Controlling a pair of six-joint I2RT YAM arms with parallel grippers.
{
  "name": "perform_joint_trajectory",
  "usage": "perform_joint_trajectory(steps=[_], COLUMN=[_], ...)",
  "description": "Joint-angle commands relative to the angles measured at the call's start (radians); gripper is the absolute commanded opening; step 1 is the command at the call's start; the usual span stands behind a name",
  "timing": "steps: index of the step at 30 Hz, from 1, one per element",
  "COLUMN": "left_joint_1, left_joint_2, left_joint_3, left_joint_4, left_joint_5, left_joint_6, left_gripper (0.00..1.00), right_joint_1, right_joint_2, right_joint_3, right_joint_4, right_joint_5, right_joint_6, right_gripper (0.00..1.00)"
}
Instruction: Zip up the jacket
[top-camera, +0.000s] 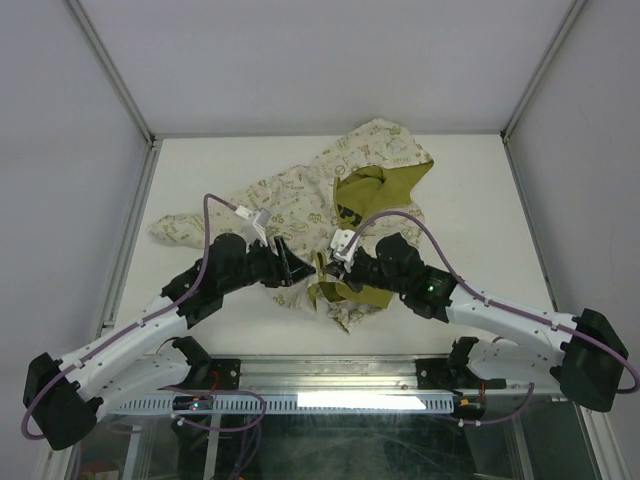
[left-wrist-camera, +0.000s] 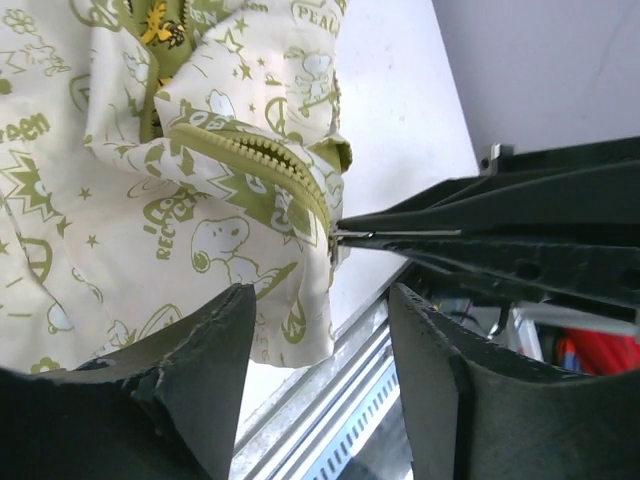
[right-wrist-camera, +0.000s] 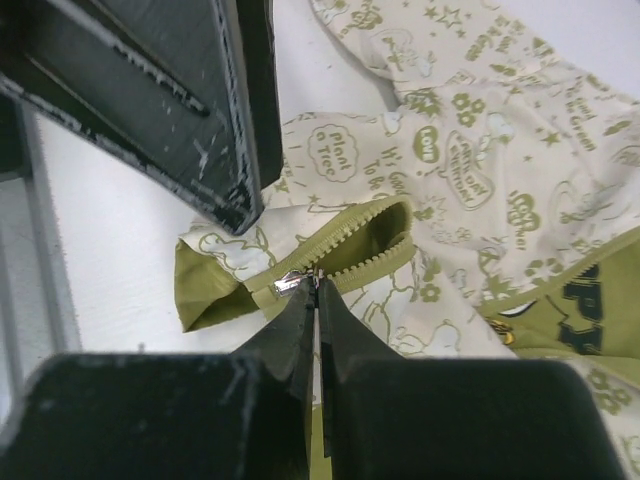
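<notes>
Cream jacket (top-camera: 330, 185) partly hidden overhead; right tool (right-wrist-camera: 314, 285) clamps apparently its zipper pull (right-wrist-camera: 290, 286), left tool (left-wrist-camera: 320, 300) apart.

The white counter (top-camera: 200, 170) is boxed in by plain pale panels: a back wall (top-camera: 320, 60) along its far edge, and a left wall (top-camera: 50, 200) and a right wall (top-camera: 595, 180) along its side edges. A grey metal post (top-camera: 111, 72) rises from the far left corner and another post (top-camera: 545, 62) from the far right corner. A metal rail (top-camera: 330, 372) runs along the near edge, with a bright strip of light (top-camera: 370, 400) just below it. The lighting is soft and even.
</notes>
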Motion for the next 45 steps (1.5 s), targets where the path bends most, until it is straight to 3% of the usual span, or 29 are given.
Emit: perform_joint_trajectory(steps=[1,7,15,25,29,39,45], left_joint_1=[-0.004,-0.005,-0.005,-0.005,-0.004,-0.007,-0.008], left_joint_2=[-0.088,-0.156,-0.204,-0.186,-0.168,-0.065,-0.049], left_joint_3=[-0.058,-0.143,-0.177,-0.197,-0.192,-0.134,-0.076], left_joint_4=[0.018,0.066,0.106,0.162,0.165,0.126,0.025], left_joint_5=[-0.128,-0.124,-0.103,-0.038,-0.004,0.216,0.251], left_joint_6=[-0.168,-0.284,-0.313,-0.314,-0.303,-0.187,-0.086], left_gripper=[0.58,0.56,0.46,0.22,0.00,0.00,0.00], right_joint_1=[0.020,0.052,0.054,0.054,0.053,-0.024,-0.074], right_joint_2=[0.032,0.098,0.130,0.123,0.123,0.160,0.222], right_joint_3=[0.067,0.110,0.138,0.130,0.136,0.220,0.258], right_joint_4=[0.093,0.137,0.130,0.132,0.122,0.036,0.014], right_joint_5=[-0.062,-0.055,-0.045,-0.045,-0.016,0.106,0.156], right_joint_6=[0.105,0.153,0.189,0.194,0.177,0.131,0.117], right_gripper=[0.00,0.00,0.00,0.00,0.00,0.00,0.00])
